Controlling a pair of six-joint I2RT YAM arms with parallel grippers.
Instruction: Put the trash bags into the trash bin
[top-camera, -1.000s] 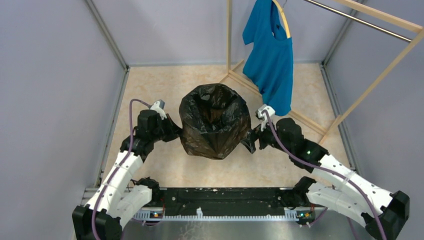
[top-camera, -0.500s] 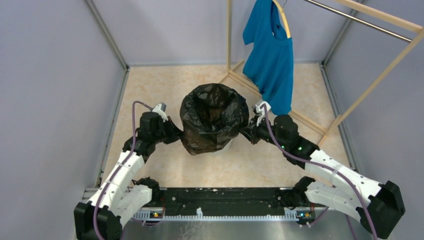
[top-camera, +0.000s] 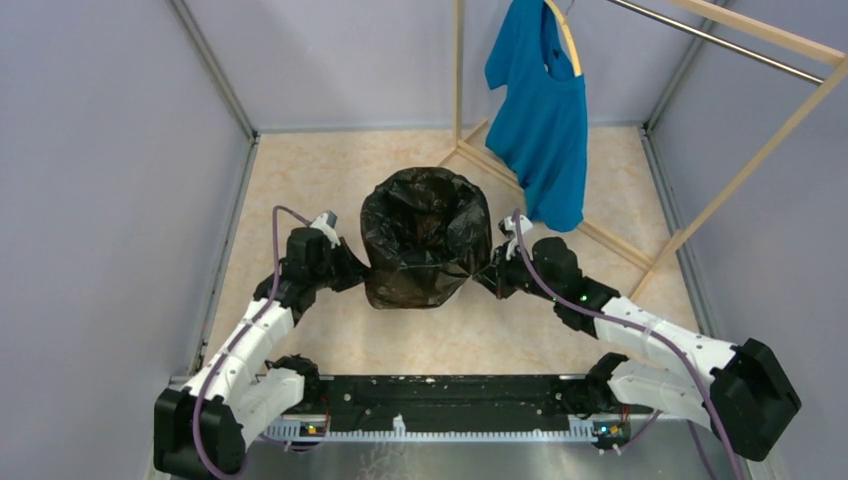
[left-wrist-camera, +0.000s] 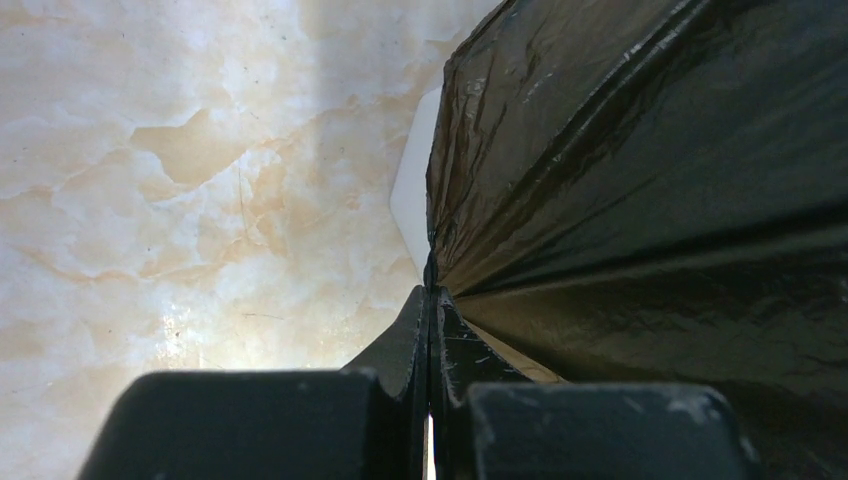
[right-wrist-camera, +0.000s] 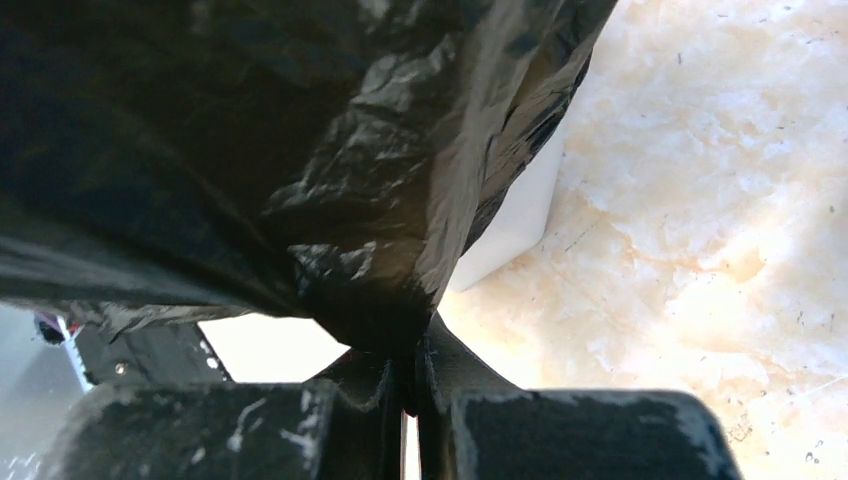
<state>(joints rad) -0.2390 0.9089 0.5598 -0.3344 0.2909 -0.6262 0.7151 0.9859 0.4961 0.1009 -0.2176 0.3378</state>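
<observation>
The black, crinkled trash bag sits mouth-up in the middle of the floor, draped over the trash bin. From above the bin is hidden. Only white slivers of the trash bin peek out beneath the bag. My left gripper is shut on a fold of the bag's left side. At the bag's right side, my right gripper is shut on a bunched bit of the film.
A blue T-shirt hangs on a wooden rack at the back right, close behind my right arm. Grey walls close in the marbled floor on both sides. A black rail runs along the near edge.
My right gripper moved in toward the bag and shut on its right side. The bag's hanging front hem drew in and up. The left arm shifted slightly, still gripping.
</observation>
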